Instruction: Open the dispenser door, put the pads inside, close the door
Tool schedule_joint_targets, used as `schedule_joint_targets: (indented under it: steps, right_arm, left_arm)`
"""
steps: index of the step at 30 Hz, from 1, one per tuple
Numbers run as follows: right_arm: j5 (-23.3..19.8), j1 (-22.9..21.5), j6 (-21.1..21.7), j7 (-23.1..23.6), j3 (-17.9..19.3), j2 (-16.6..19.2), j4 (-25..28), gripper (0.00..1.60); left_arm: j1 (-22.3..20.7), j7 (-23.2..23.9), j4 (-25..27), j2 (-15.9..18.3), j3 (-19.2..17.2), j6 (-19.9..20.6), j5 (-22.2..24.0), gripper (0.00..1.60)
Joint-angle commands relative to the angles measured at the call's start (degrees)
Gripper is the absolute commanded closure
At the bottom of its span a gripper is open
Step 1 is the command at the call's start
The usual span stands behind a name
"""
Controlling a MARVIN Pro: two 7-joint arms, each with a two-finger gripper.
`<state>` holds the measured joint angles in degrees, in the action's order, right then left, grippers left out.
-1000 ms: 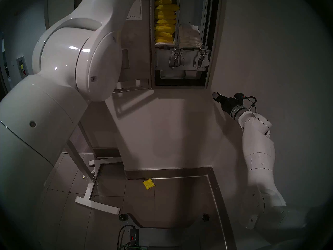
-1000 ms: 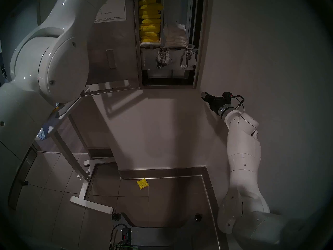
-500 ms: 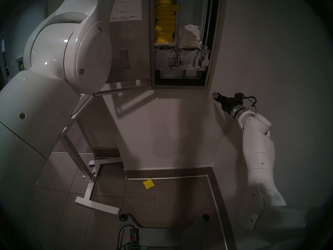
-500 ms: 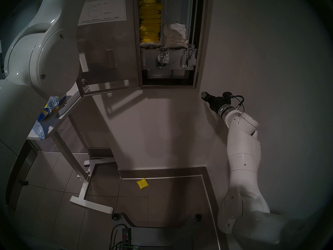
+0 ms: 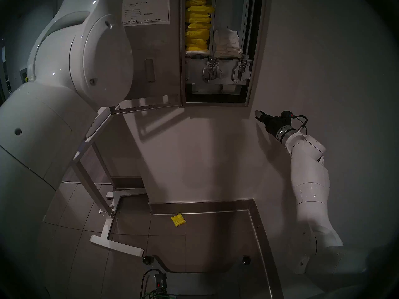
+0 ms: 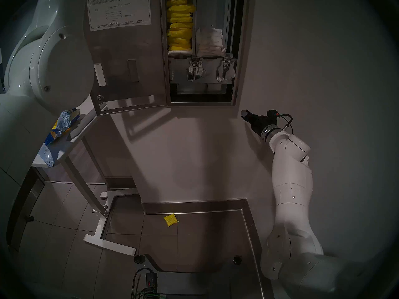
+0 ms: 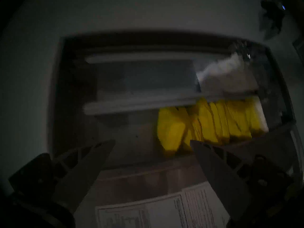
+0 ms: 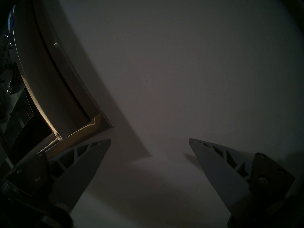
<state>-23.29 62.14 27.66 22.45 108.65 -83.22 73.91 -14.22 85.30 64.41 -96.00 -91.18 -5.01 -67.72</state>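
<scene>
Brushed steel fills the upper middle of my head views: the dispenser door (image 6: 129, 54) stands swung wide to the left, its white instruction sheet (image 6: 121, 10) facing me, so I count the opening step as done. Inside the cabinet, the yellow pads (image 5: 197, 28) are stacked high in the left column, with white wrapped pads (image 5: 227, 44) in the right one. One stray yellow pad (image 5: 178, 220) lies on the floor tiles below, and a torn blue-and-yellow bag (image 6: 60, 128) sits on the counter at left; whether it has pads left in it I cannot tell. My left end effector (image 7: 153, 142) is spread wide and empty, facing the stack. My right end effector (image 8: 149, 140) is likewise agape, holding nothing, near the wall beside the cabinet's lower corner. By my reckoning loading is not finished, with room left in both columns; closing the door comes after.
</scene>
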Motion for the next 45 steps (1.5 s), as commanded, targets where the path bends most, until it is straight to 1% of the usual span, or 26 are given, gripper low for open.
schedule_joint_targets:
  steps: [1, 3, 7, 11, 12, 13, 21, 22, 23, 24, 25, 30, 31, 32, 34, 35, 39, 40, 41, 42, 43, 44, 45]
  right_arm:
    - [-0.2, -1.9, -0.6, 0.0, 0.1, 0.2, 2.0, 0.0]
    - [-0.2, -1.9, -0.6, 0.0, 0.1, 0.2, 2.0, 0.0]
    - [-0.2, -1.9, -0.6, 0.0, 0.0, 0.2, 2.0, 0.0]
    - [-0.2, -1.9, -0.6, 0.0, 0.0, 0.2, 1.9, 0.0]
    - [-0.2, -1.9, -0.6, 0.0, 0.0, 0.2, 1.9, 0.0]
    - [-0.2, -1.9, -0.6, 0.0, 0.0, 0.2, 1.9, 0.0]
    - [-0.2, -1.9, -0.6, 0.1, 0.0, 0.2, 1.8, 0.0]
    - [-0.2, -1.9, -0.6, 0.1, 0.0, 0.2, 1.8, 0.0]
    - [-0.2, -1.9, -0.6, 0.1, 0.0, 0.3, 1.8, 0.0]
    - [-0.2, -1.9, -0.6, 0.1, 0.0, 0.3, 1.8, 0.0]
    - [-0.2, -1.9, -0.6, 0.1, 0.0, 0.3, 1.8, 0.0]
    - [-0.3, -1.9, -0.6, 0.1, 0.0, 0.3, 1.8, 0.0]
    - [-0.3, -1.9, -0.6, 0.1, 0.0, 0.3, 1.8, 0.0]
    - [-0.3, -1.9, -0.6, 0.1, 0.0, 0.3, 1.8, 0.0]
    - [-0.3, -1.9, -0.6, 0.1, 0.0, 0.3, 1.8, 0.0]
    - [-0.3, -1.9, -0.6, 0.1, 0.0, 0.3, 1.8, 0.0]
    - [-0.3, -1.9, -0.6, 0.1, 0.0, 0.3, 1.8, 0.0]
    - [-0.3, -1.9, -0.6, 0.1, 0.0, 0.3, 1.8, 0.0]
    - [-0.3, -1.9, -0.6, 0.1, 0.0, 0.3, 1.8, 0.0]
    - [-0.3, -1.9, -0.6, 0.1, 0.0, 0.3, 1.8, 0.0]
    - [-0.3, -1.9, -0.6, 0.1, 0.0, 0.3, 1.8, 0.0]
    - [-0.3, -1.9, -0.6, 0.1, 0.0, 0.3, 1.8, 0.0]
    - [-0.3, -1.9, -0.6, 0.1, 0.0, 0.3, 1.8, 0.0]
  left_arm:
    - [-0.3, -0.3, 6.4, -1.6, -7.7, 4.6, 7.0, 0.0]
    - [1.3, -0.3, 8.5, -1.9, -9.6, 6.6, 8.9, 0.0]
    - [5.1, -0.3, 12.4, -2.3, -12.5, 9.6, 10.9, 0.0]
    - [8.7, -0.3, 16.1, -3.0, -15.4, 11.5, 12.6, 0.0]
    - [9.8, -0.3, 17.5, -3.3, -16.1, 11.9, 13.0, 0.0]
    - [10.2, -0.3, 17.5, -3.3, -16.7, 11.9, 13.5, 0.0]
    - [15.9, -0.3, 24.7, -5.2, -22.4, 14.7, 17.4, 0.0]
    - [16.8, -0.3, 26.5, -5.6, -23.1, 15.2, 17.9, 0.0]
    - [16.7, -0.3, 25.9, -5.5, -23.6, 15.2, 18.5, 0.0]
    - [17.7, -0.3, 27.9, -5.9, -24.3, 15.6, 18.9, 0.0]
    - [17.8, -0.3, 27.8, -5.8, -24.8, 15.7, 19.3, 0.0]
    - [21.5, -0.3, 33.1, -6.3, -27.6, 16.8, 20.5, 0.0]
    - [21.9, -0.3, 33.3, -6.3, -28.2, 16.9, 20.8, 0.0]
    - [23.1, -0.3, 35.2, -6.5, -28.8, 17.2, 20.9, 0.0]
    - [23.6, -0.3, 35.3, -6.4, -29.3, 17.3, 21.1, 0.0]
    - [24.6, -0.3, 36.8, -6.5, -29.8, 17.6, 21.2, 0.0]
    - [27.5, -0.3, 39.8, -6.9, -31.9, 18.4, 22.2, 0.0]
    - [28.8, -0.3, 41.4, -7.0, -32.9, 18.8, 22.8, 0.0]
    - [28.8, -0.3, 41.4, -7.0, -32.9, 18.8, 22.8, 0.0]
    - [29.7, -0.3, 42.9, -7.1, -33.4, 19.0, 22.9, 0.1]
    - [30.4, -0.3, 43.6, -6.9, -34.2, 19.1, 23.0, 0.26]
    - [31.1, -0.3, 44.3, -6.6, -34.9, 19.3, 22.8, 0.54]
    - [31.9, -0.3, 45.4, -6.5, -35.6, 19.4, 23.0, 0.94]
